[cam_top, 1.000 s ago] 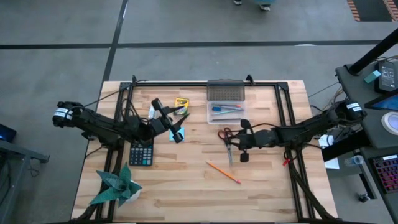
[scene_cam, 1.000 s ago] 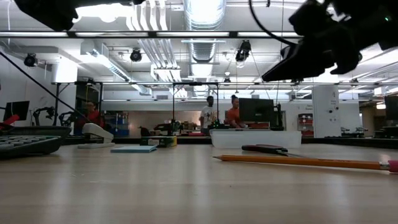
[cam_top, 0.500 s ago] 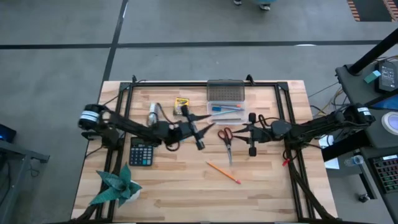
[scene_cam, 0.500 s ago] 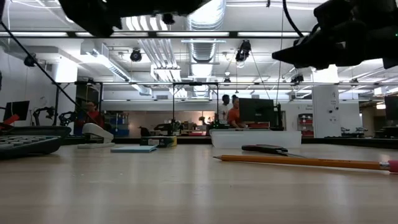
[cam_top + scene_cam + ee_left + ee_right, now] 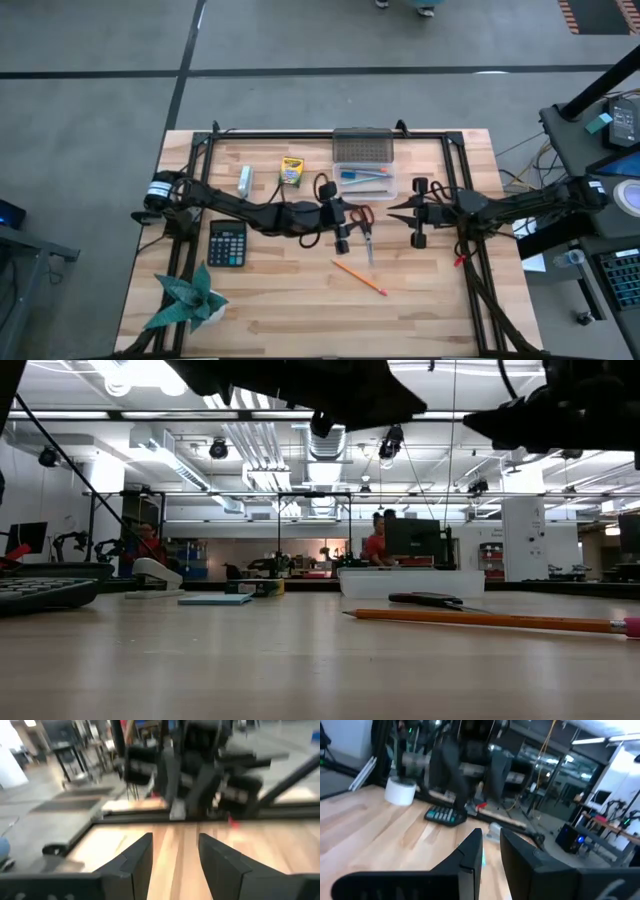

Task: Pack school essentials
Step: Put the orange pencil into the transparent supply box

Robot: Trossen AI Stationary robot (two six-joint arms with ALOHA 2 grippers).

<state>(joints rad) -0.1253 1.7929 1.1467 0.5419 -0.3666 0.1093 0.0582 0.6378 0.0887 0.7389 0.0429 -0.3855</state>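
The red-handled scissors [image 5: 364, 228] lie flat on the table in front of the clear box [image 5: 364, 183], which holds pens. An orange pencil [image 5: 360, 277] lies nearer the front edge. The crayon box [image 5: 291, 170] lies at the back. In the low view, the light-blue note pad [image 5: 215, 599] lies flat on the table. My left gripper [image 5: 350, 218] hovers high over the table just left of the scissors' handles, open, with nothing between its fingers [image 5: 135, 862]. My right gripper [image 5: 394, 207] hangs right of the scissors, open by a narrow gap, holding nothing.
A black calculator [image 5: 227, 243] and a green folded-paper plant [image 5: 186, 300] sit at the front left. A white stapler-like item [image 5: 245, 180] lies near the crayon box, and a grey lid [image 5: 363, 148] lies behind the clear box. People stand in the room beyond the table.
My left gripper has travelled toward the table's right edge, from over the note pad to beside the scissors' handles. It has sunk a good way and tipped level. My right gripper has drawn back from the scissors toward the right edge. Nothing on the table has moved.
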